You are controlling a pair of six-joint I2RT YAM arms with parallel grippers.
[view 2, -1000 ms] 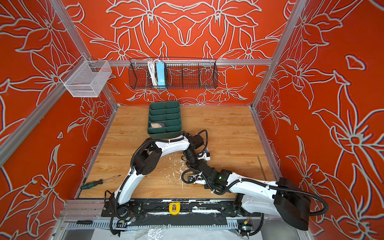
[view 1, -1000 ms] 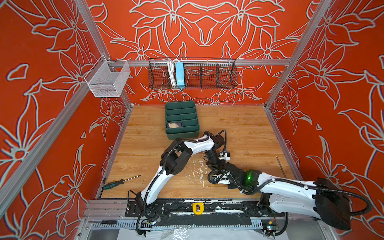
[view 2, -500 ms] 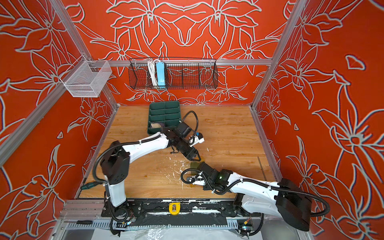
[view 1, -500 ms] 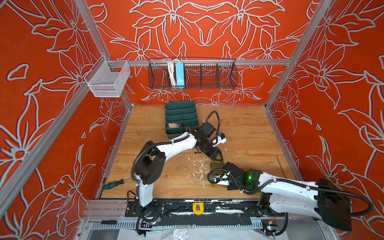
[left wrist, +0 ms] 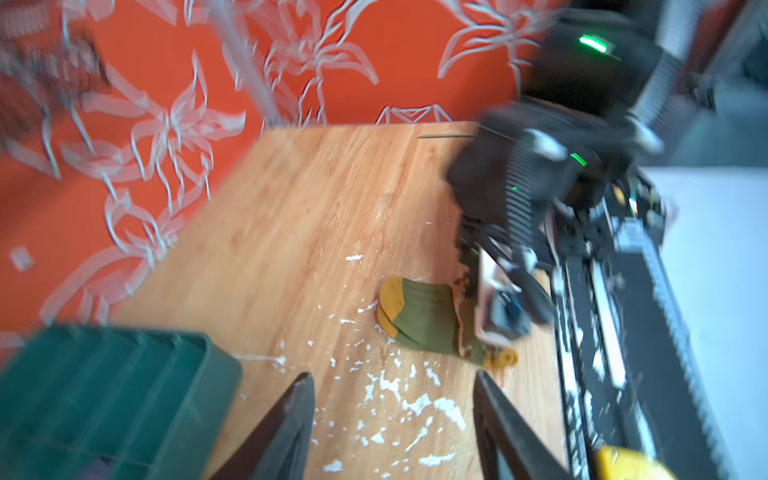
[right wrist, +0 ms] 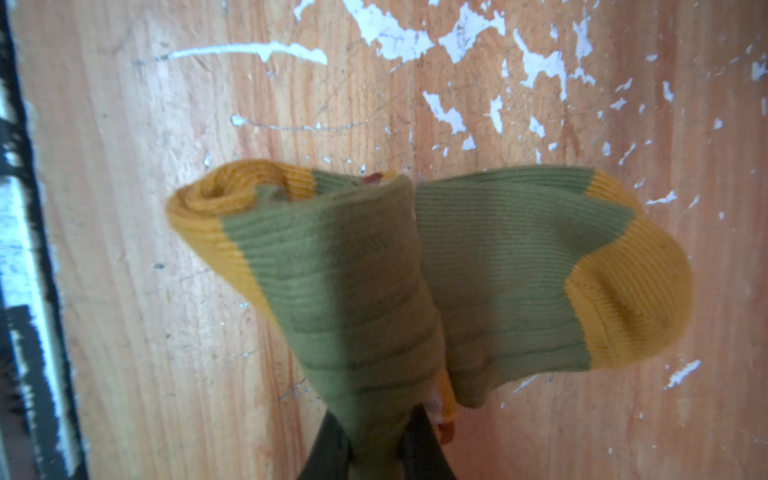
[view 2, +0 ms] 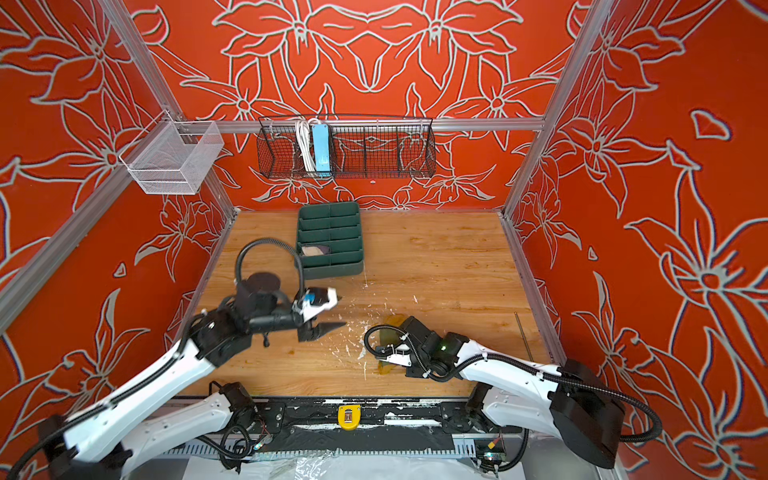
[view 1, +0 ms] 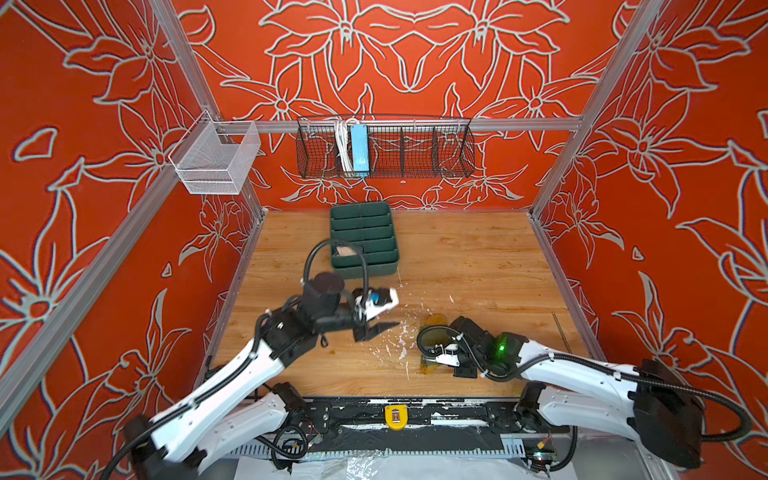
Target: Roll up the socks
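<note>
Plainly the right tool point(right wrist: 374, 440) is nearer: it is clenched on the half-rolled olive sock point(right wrist: 498, 270), whose roll runs straight out from its tips along the table point(view 1: 457, 257). The left tool point(left wrist: 392, 376), released and empty, hangs well apart, the sock ahead of it.

olive sock point(view 1: 433, 321) partly hidden, green tray point(left wrist: 104, 395) blurred and cropped

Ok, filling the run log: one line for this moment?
left claw: open, empty | right claw: shut on partly rolled olive-green ribbed sock, mustard toe
</note>
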